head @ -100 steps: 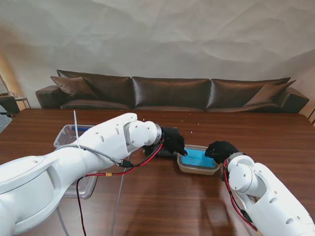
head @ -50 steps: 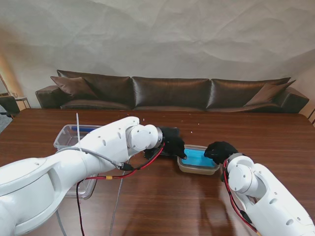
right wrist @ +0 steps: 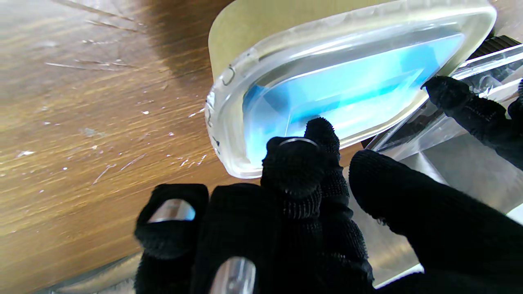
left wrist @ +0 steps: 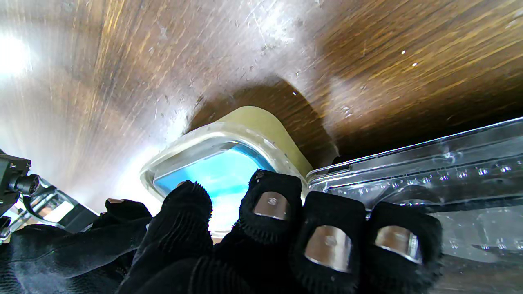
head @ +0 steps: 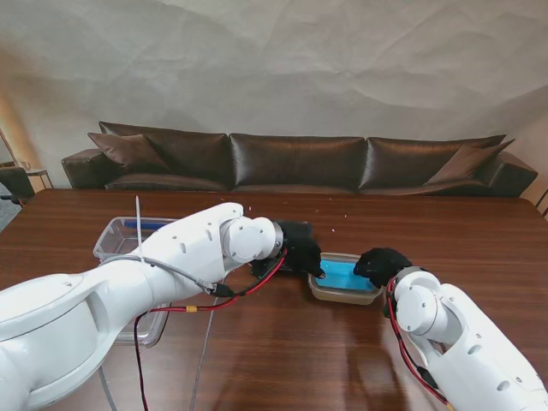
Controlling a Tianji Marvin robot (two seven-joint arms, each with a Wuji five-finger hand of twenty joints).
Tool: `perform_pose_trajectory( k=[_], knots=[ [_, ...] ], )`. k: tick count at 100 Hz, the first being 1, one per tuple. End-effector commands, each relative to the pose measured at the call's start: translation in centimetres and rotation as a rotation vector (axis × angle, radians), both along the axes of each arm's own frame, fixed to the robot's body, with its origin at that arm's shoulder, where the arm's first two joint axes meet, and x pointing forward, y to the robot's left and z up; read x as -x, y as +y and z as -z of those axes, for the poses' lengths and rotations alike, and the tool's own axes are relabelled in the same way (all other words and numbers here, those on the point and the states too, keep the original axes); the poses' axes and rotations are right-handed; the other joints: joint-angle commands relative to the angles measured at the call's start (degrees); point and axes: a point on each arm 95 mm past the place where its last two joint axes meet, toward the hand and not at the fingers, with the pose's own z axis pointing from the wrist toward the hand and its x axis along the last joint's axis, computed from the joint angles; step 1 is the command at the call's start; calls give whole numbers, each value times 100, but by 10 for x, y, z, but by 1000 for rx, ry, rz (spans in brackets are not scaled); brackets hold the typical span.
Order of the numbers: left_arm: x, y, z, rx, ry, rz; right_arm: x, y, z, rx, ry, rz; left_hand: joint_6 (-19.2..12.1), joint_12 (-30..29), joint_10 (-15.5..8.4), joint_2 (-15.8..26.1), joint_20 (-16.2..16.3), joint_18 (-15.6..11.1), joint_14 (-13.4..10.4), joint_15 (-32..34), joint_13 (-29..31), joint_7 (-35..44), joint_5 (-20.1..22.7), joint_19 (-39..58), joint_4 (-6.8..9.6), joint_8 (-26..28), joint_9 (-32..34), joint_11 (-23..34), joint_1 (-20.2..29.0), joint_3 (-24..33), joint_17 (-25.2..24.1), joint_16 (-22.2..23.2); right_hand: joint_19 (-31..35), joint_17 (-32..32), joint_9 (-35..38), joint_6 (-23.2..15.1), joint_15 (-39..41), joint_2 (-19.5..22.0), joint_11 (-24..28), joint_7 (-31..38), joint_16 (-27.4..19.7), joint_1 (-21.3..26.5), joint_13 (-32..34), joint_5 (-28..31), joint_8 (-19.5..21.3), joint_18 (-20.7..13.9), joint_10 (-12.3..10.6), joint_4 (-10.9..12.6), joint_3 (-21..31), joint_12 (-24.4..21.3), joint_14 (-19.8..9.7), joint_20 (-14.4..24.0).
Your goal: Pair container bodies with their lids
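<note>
Left hand (head: 300, 251) and right hand (head: 379, 263) flank the lidded container (head: 346, 278).

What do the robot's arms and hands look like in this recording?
Both arms are glossy white, with rounded shells and bulbous joints; the left arm and right arm each carry red and black cables running along the outside. The left hand and right hand are five-fingered and covered in black knit gloves. In the wrist views, silvery metal plates show on the fingertips.
</note>
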Motion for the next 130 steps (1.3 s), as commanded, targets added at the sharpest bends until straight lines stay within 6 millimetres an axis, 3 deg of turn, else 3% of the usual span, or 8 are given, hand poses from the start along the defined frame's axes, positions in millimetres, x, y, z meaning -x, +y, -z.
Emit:
perform_pose_trajectory(
  k=[1, 48, 130],
  knots=[
    [4, 0, 7, -22, 27, 10, 3, 1, 6, 5, 31, -4, -98, 44, -107, 237, -8, -130, -158, 433, 170, 55, 5, 700, -41, 64, 217, 38, -31, -8, -18, -53, 1189, 2298, 549, 167, 437, 31, 121, 14, 66, -272, -8, 10, -11, -141, 488, 62, -80, 32, -823, -63],
    [4, 2, 6, -44, 36, 25, 4, -8, 10, 25, 44, 33, -113, 80, -97, 250, 37, -145, -137, 370, 170, 96, 3, 653, -40, 86, 219, -30, -53, -12, -76, -38, 1187, 2295, 547, 831, 438, 98, 70, 81, 65, -289, -8, -170, 34, -131, 483, 81, -75, 7, -779, -64],
    [4, 6, 5, -48, 19, 30, 8, -16, 10, 80, 59, 58, -199, 91, -102, 271, 91, -200, -118, 185, 142, 95, -103, 558, -37, 94, 198, -224, -99, -16, -213, -29, 1193, 2297, 546, 891, 424, 148, 31, 94, 55, -327, -6, -289, 44, -119, 478, 95, -123, 0, -807, -70]
  ],
)
